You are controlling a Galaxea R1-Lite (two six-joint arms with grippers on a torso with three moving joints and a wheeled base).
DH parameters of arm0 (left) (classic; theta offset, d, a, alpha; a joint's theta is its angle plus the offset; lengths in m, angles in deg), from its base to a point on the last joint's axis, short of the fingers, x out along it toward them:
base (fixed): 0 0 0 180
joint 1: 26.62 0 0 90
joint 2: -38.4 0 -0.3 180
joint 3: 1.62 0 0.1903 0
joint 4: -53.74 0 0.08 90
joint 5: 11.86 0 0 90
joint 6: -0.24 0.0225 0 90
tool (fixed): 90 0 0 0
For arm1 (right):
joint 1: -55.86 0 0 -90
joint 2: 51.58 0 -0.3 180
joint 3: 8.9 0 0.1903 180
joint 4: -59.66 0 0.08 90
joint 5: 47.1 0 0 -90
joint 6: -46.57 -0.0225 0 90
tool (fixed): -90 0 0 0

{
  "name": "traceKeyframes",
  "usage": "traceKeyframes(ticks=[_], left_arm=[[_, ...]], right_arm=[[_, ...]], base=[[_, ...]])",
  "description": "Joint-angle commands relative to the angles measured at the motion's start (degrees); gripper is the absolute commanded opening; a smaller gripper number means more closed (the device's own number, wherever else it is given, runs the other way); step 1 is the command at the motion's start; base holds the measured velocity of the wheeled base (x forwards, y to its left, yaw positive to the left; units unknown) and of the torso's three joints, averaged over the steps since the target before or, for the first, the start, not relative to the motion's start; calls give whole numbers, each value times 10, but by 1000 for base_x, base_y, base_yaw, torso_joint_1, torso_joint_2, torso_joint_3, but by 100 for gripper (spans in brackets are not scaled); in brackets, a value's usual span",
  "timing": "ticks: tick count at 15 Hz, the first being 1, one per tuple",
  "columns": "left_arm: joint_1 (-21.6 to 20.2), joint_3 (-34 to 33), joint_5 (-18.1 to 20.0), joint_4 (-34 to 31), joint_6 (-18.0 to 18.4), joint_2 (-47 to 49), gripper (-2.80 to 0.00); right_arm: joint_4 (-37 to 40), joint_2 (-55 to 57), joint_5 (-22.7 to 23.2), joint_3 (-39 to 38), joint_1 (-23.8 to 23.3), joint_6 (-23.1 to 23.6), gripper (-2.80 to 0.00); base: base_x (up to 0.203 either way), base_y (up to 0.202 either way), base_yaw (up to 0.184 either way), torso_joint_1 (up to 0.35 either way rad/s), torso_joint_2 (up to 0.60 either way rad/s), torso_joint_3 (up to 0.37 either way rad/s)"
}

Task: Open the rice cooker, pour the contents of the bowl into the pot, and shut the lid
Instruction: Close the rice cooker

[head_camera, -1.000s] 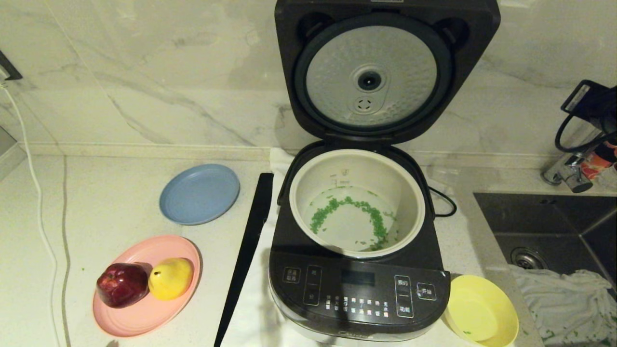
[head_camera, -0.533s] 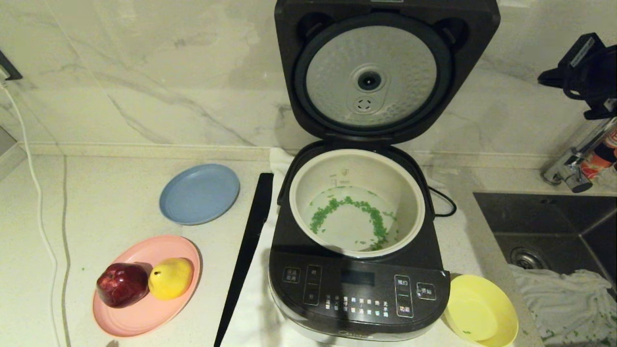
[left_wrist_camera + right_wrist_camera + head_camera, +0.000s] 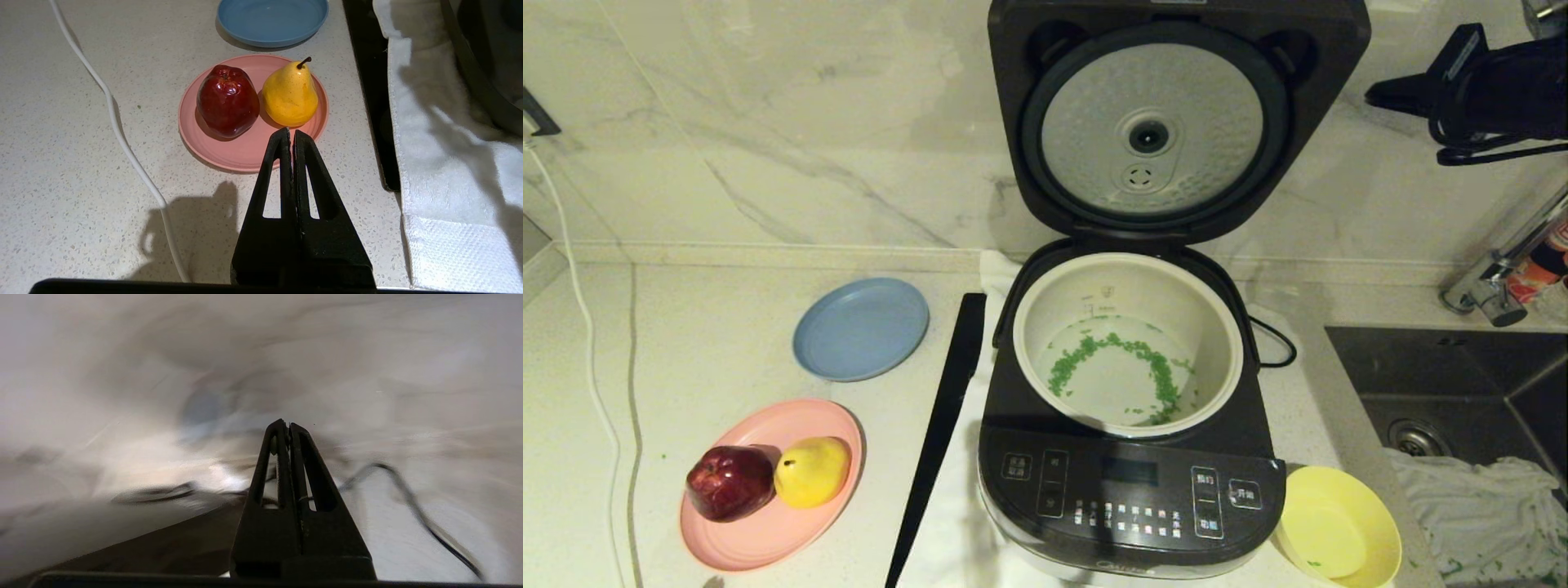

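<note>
R end effector (image 3: 1380,86), shut & empty, has risen to 2 o'clock beside lid (image 3: 1152,131); pour done, closing next.

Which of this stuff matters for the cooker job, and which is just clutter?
Job: rice cooker, lid up, pot with green bits, yellow bowl, right hand raised.

Clutter: blue plate, pink plate, apple, pear, sink.

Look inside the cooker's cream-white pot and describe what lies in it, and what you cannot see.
Tiny green bits lie in a broken ring on the floor of the pot, with a few stuck on its wall. The near rim hides the floor's front edge.
</note>
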State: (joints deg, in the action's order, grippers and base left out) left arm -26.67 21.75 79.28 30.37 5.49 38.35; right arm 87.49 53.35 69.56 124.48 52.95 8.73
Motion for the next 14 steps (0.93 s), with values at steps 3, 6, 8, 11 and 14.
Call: traceKeyframes(ticks=[3, 6, 8, 11, 14], left_arm=[[0, -5, 0, 0, 0, 0, -280], [0, -5, 0, 0, 0, 0, -280], [0, -5, 0, 0, 0, 0, -280], [0, -4, 0, 0, 0, 0, -280], [0, -5, 0, 0, 0, 0, -280]], right_arm=[[-48, 23, 85, 6, 19, -2, -280], [-64, 32, 88, 6, 39, -2, -280], [-86, 39, 87, 6, 60, -2, -280], [-95, 44, 88, 5, 76, -1, -280], [-107, 54, 88, 5, 87, -3, -280]], base=[[0, 0, 0, 0, 0, 0], [0, 0, 0, 0, 0, 0], [0, 0, 0, 0, 0, 0], [0, 0, 0, 0, 0, 0], [0, 0, 0, 0, 0, 0]])
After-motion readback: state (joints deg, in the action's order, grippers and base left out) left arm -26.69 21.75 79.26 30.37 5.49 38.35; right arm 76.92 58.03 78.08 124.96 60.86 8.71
